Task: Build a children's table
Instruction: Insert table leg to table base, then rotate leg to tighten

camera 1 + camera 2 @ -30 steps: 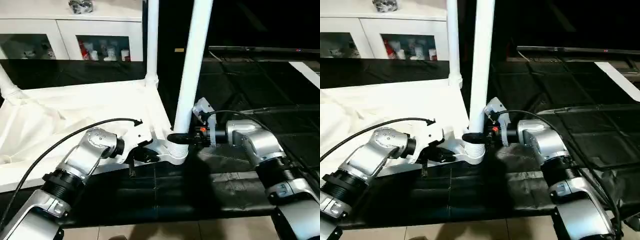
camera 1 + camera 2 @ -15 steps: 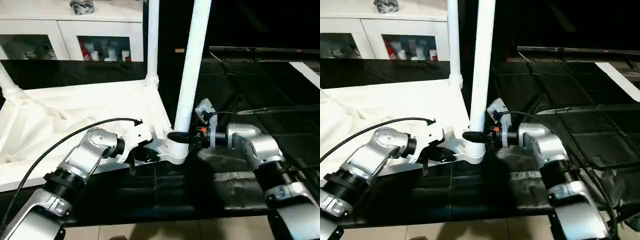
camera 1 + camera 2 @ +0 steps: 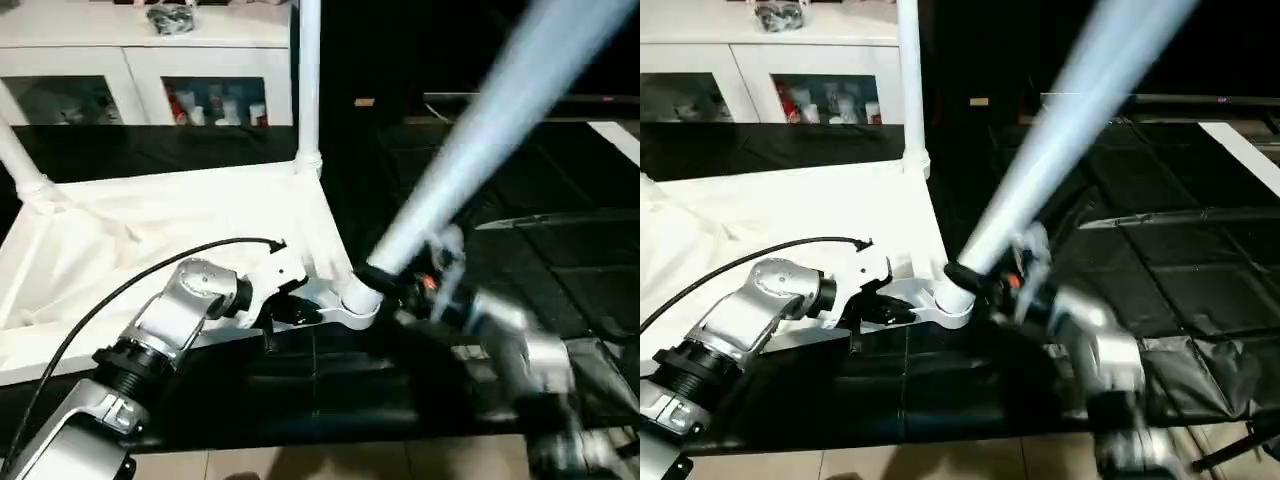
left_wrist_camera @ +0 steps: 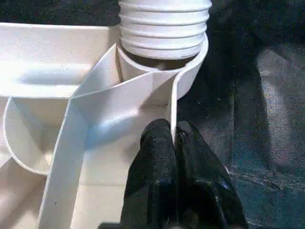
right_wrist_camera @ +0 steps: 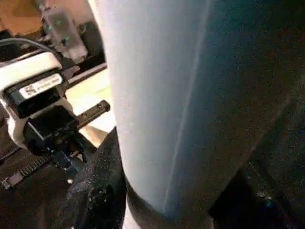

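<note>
The table top [image 3: 150, 230] and its legs [image 3: 308, 80] are showing plain white, the tilted leg [image 3: 470, 140] pale blue-white. Both black-fingered claws are sitting on silver forearms [image 3: 170, 320], over a black floor covering [image 3: 330, 390].

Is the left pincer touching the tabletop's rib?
Touching: the left wrist view shows the left pincer shut on the tabletop's thin rib below the corner socket.

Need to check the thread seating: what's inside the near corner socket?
The ribbed threaded end of the tilted white tube leg sits in the white round corner socket. How deep it reaches is hidden by the socket wall.
</note>
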You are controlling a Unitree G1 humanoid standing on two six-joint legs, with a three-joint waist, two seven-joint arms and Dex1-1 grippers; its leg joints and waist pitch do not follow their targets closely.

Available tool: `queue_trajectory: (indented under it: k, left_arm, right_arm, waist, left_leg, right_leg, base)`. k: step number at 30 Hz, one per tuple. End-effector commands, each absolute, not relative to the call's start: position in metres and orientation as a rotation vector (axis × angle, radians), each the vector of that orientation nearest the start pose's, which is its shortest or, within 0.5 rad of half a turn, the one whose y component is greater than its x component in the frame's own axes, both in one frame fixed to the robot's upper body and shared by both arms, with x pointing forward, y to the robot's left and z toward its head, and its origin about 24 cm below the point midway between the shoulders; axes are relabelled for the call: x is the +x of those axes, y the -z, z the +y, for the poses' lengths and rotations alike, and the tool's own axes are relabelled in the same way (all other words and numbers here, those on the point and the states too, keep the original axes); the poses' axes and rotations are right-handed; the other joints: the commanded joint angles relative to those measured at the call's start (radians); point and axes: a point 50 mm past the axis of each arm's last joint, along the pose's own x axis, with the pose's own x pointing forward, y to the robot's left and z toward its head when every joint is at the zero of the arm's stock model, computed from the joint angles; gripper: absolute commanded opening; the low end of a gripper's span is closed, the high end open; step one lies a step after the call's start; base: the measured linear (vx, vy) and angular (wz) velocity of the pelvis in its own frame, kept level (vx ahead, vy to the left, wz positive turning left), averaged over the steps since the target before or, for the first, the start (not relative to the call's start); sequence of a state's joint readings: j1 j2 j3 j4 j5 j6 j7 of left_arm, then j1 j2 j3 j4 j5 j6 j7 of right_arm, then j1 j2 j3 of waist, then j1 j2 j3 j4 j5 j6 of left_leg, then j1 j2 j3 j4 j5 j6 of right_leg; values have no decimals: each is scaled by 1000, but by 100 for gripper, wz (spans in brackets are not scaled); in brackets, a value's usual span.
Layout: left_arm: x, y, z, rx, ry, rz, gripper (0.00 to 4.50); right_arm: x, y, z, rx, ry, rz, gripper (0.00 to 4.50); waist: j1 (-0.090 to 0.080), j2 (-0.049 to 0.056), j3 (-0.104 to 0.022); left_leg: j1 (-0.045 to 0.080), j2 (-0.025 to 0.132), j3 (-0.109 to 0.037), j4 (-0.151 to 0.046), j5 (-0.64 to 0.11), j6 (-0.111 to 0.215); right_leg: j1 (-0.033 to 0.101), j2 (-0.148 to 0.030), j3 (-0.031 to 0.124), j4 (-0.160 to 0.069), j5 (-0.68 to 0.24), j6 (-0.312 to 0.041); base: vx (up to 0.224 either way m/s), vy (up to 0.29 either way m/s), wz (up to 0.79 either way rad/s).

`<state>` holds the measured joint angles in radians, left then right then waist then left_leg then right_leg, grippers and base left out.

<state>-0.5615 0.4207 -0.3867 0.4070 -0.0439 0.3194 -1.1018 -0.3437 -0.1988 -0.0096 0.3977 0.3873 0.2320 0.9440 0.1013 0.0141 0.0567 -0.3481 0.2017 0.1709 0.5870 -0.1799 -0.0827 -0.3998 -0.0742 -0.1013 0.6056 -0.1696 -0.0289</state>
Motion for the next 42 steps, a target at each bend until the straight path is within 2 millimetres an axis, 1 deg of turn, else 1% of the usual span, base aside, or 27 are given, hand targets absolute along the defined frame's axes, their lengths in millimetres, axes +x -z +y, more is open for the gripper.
queue_trajectory:
  k: [1,3,4,7,8,11,12,13,14,15,16,17,18,19,20,21,22,23,25,26,28,29,30,31,35,36,42]
  left_arm:
    - [321,-65,139,406,1149,495,0]
    - [321,-65,139,405,1143,493,0]
    - [322,-66,140,404,1137,490,0]
    - [322,-66,140,404,1135,490,0]
    - [322,-66,140,407,1135,489,0]
    - [322,-65,140,421,1141,488,0]
    - [321,-65,139,429,1146,488,0]
    - [321,-65,139,429,1146,488,0]
    - [320,-65,139,447,1156,489,0]
    - [320,-65,139,448,1157,489,0]
    - [320,-65,139,464,1170,489,0]
    - [320,-65,139,464,1170,489,0]
    - [319,-65,138,475,1184,488,0]
    - [319,-65,138,475,1185,488,0]
    - [315,-65,136,502,1247,480,0]
    - [315,-65,136,502,1247,480,0]
    - [312,-66,135,541,1311,478,0]
    - [311,-67,135,551,1324,477,0]
    - [310,-68,134,570,1353,473,0]
    - [310,-68,134,575,1360,472,0]
    - [311,-70,132,598,1402,456,0]
    - [311,-71,131,601,1412,453,0]
    - [310,-71,131,615,1432,457,0]
    - [310,-70,131,629,1453,468,0]
    - [313,-71,132,644,1461,479,0]
    - [313,-71,132,644,1460,479,0]
    - [318,-72,132,638,1436,479,0]
  right_arm:
    - [279,-15,-144,223,-924,299,190]
    - [276,-13,-144,169,-931,299,190]
    - [271,-11,-143,85,-945,304,190]
    - [267,-11,-139,-25,-985,321,190]
    - [267,-11,-138,-61,-999,324,190]
    - [271,-14,-132,-113,-1050,334,190]
    - [274,-17,-129,-133,-1081,340,190]
    - [274,-17,-129,-133,-1081,340,190]
    - [278,-20,-124,-155,-1130,355,190]
    - [278,-20,-124,-155,-1132,356,190]
    - [279,-21,-121,-159,-1180,375,190]
    - [279,-21,-121,-159,-1180,375,190]
    - [278,-21,-120,-154,-1213,388,190]
    - [278,-21,-120,-154,-1213,389,190]
    - [280,-22,-120,-139,-1279,409,190]
    - [280,-22,-120,-139,-1279,409,190]
    - [282,-22,-121,-123,-1331,422,190]
    - [282,-22,-121,-118,-1341,425,190]
    - [282,-22,-121,-103,-1368,434,190]
    - [281,-22,-121,-98,-1378,438,190]
    - [278,-22,-121,-87,-1444,461,190]
    - [277,-22,-121,-86,-1459,466,190]
    - [276,-21,-120,-94,-1479,473,190]
    - [275,-21,-119,-113,-1501,479,190]
    - [273,-20,-117,-115,-1541,482,190]
    - [273,-20,-117,-115,-1543,482,190]
    - [271,-21,-114,-108,-1554,465,190]
  waist:
    - [0,9,-50]
    - [0,11,-49]
    - [0,10,-51]
    - [-2,11,-51]
    - [-4,6,-48]
    - [-5,6,-47]
    - [-8,-9,-44]
    - [-8,-6,-43]
    - [-12,-6,-41]
    - [-13,-11,-41]
    - [-13,-8,-39]
    - [-16,-20,-40]
    - [-16,-19,-37]
    - [-16,-16,-39]
    - [-15,-18,-39]
    - [-17,-17,-40]
    - [-17,-18,-34]
    - [-16,-17,-37]
    - [-15,-17,-37]
    - [-14,-15,-35]
    - [-9,-15,-39]
    - [-9,-16,-40]
    - [-6,-11,-38]
    - [-6,-12,-38]
    - [-4,-11,-35]
    - [-3,-13,-34]
    - [-2,-8,-31]
  left_leg:
    - [10,22,-15,-76,-352,12]
    - [10,23,-16,-78,-355,14]
    - [8,25,-17,-81,-346,15]
    - [6,26,-17,-86,-329,18]
    - [8,25,-15,-85,-338,23]
    - [7,24,-16,-85,-348,27]
    - [3,23,-16,-86,-341,31]
    - [3,21,-17,-85,-340,31]
    - [7,20,-14,-83,-346,33]
    - [6,18,-16,-81,-341,34]
    - [7,20,-16,-83,-342,33]
    - [7,21,-16,-83,-341,35]
    - [7,22,-17,-85,-345,36]
    - [7,23,-18,-86,-346,36]
    - [8,26,-18,-87,-349,38]
    - [7,26,-19,-88,-353,39]
    - [2,28,-20,-93,-348,41]
    - [3,29,-20,-91,-346,44]
    - [-1,32,-16,-94,-312,50]
    - [-1,32,-15,-94,-308,52]
    - [0,34,-11,-92,-265,57]
    - [0,34,-10,-91,-254,59]
    - [-3,35,-10,-91,-236,61]
    - [-3,35,-8,-91,-232,64]
    - [-2,33,-6,-92,-228,64]
    - [-2,34,-6,-93,-230,62]
    - [2,38,-9,-98,-258,49]
  right_leg:
    - [36,-77,48,-121,-551,-82]
    - [36,-76,47,-123,-568,-71]
    - [39,-77,46,-122,-553,-68]
    - [42,-74,48,-118,-501,-76]
    - [38,-74,49,-121,-509,-79]
    - [39,-76,49,-124,-539,-75]
    - [40,-77,48,-123,-558,-66]
    - [40,-77,47,-123,-572,-62]
    - [35,-78,47,-132,-608,-49]
    - [35,-80,47,-133,-632,-41]
    - [33,-80,46,-137,-643,-34]
    - [33,-79,45,-137,-640,-31]
    - [31,-79,46,-137,-640,-31]
    - [32,-80,47,-135,-628,-34]
    - [30,-80,48,-134,-610,-41]
    - [32,-80,48,-132,-602,-47]
    - [33,-80,49,-129,-575,-55]
    - [33,-80,51,-127,-561,-63]
    - [38,-79,57,-116,-470,-94]
    - [37,-78,57,-114,-455,-101]
    - [41,-76,60,-102,-360,-138]
    - [42,-74,60,-99,-332,-148]
    - [44,-74,60,-93,-284,-166]
    - [46,-72,59,-92,-263,-175]
    - [48,-74,59,-91,-252,-185]
    - [50,-76,59,-92,-266,-182]
    - [49,-78,59,-100,-337,-167]
  base:
    - [0,0,0]
    - [0,0,0]
    - [0,0,0]
    - [0,0,0]
    - [0,0,0]
    - [0,0,0]
    - [0,0,0]
    - [0,0,0]
    - [0,0,0]
    - [0,0,0]
    - [0,0,0]
    - [0,0,0]
    - [0,0,0]
    - [0,0,0]
    - [0,0,0]
    - [0,0,0]
    - [0,0,0]
    - [0,0,0]
    - [0,0,0]
    - [0,0,0]
    - [0,0,0]
    - [0,0,0]
    - [0,0,0]
    - [0,0,0]
    - [0,0,0]
    - [0,0,0]
    - [0,0,0]
